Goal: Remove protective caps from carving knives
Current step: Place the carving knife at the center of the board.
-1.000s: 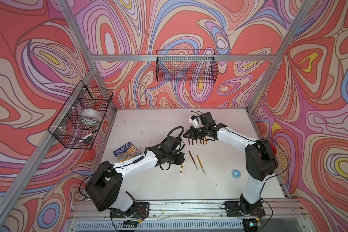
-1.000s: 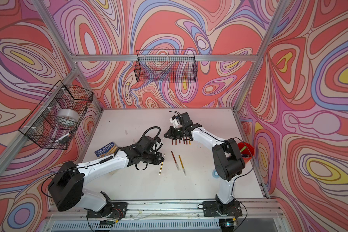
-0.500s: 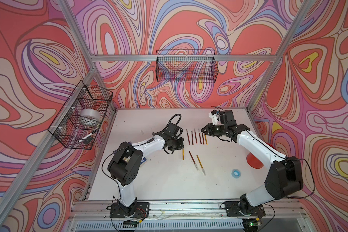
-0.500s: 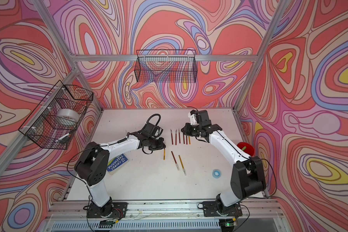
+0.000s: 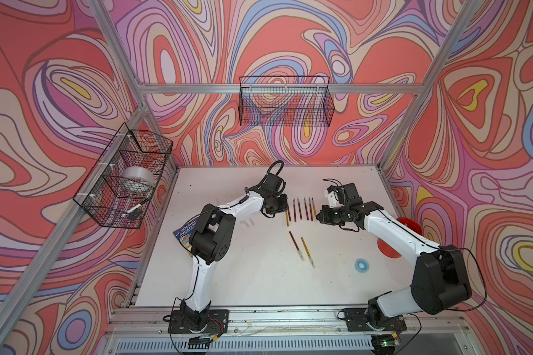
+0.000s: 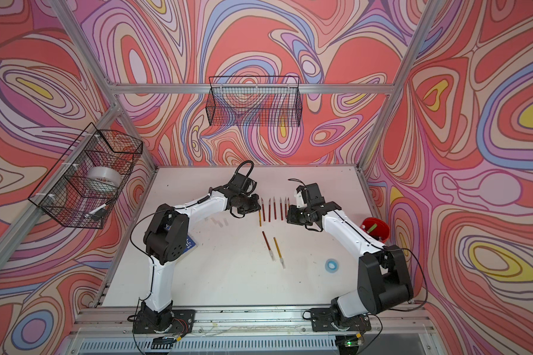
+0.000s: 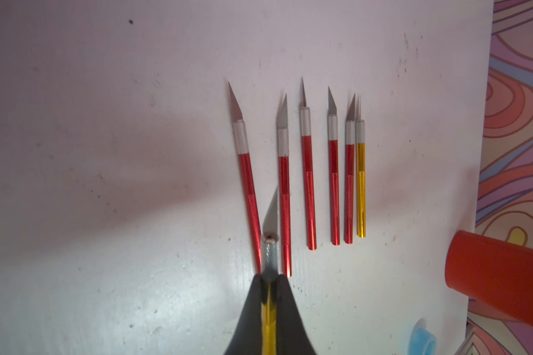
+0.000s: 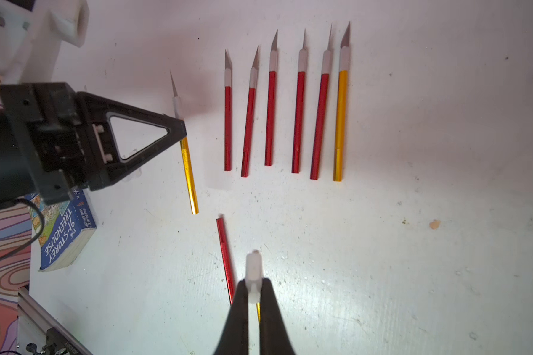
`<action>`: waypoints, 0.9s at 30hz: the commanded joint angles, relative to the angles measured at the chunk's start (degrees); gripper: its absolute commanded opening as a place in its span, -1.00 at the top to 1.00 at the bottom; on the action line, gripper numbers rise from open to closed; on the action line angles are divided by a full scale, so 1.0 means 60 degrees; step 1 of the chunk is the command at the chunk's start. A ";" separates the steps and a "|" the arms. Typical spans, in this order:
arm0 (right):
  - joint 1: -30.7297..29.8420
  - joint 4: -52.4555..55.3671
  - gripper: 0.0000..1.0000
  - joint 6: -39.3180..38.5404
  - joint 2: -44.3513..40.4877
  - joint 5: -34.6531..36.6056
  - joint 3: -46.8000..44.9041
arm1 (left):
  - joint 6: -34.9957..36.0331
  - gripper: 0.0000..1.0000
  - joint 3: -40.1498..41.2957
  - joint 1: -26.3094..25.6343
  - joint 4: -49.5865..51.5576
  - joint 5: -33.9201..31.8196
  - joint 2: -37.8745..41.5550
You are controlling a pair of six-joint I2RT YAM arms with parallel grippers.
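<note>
My left gripper (image 7: 269,278) is shut on a yellow-handled carving knife (image 7: 269,316) whose grey blade (image 7: 271,212) is bare. It hovers at the left end of a row of several uncapped carving knives (image 5: 303,209). My right gripper (image 8: 253,284) is shut on a whitish protective cap (image 8: 254,267) and sits just right of that row (image 5: 319,216). Nearer the front lie a red knife (image 5: 295,244) and a yellow knife (image 5: 306,252), each with a cap on its tip. Two loose caps (image 5: 247,222) lie beneath the left arm.
A blue book (image 8: 63,233) lies at the table's left, partly under the left arm. A blue tape ring (image 6: 331,265) and a red cup (image 6: 376,230) are at the right. Wire baskets hang on the left wall (image 5: 123,181) and the back wall (image 5: 285,101).
The left gripper has carried the yellow knife back from the table's middle to the row's left end. The right gripper has drawn away from the row to its right side.
</note>
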State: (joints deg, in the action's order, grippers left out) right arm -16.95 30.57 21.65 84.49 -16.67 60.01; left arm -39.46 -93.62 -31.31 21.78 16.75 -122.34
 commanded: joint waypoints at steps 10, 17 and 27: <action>-0.0018 -0.0166 1.00 -0.0138 -0.0361 0.0201 -0.0428 | -0.0132 0.90 -0.2089 0.0194 0.1667 -0.1020 -0.1665; -0.0018 -0.0231 1.00 -0.0123 -0.0334 0.0163 -0.0506 | -0.0117 0.24 -0.2416 0.0237 0.2200 -0.1546 -0.1888; -0.0025 -0.0224 1.00 -0.0063 -0.0510 0.0026 -0.0538 | -0.0153 -0.02 -0.2241 0.0267 0.2146 -0.1546 -0.1730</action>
State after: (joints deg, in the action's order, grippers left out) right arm -16.95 29.98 21.47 83.31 -16.10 57.60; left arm -39.70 -107.04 -30.15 32.47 8.71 -132.94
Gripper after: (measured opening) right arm 0.064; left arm 0.512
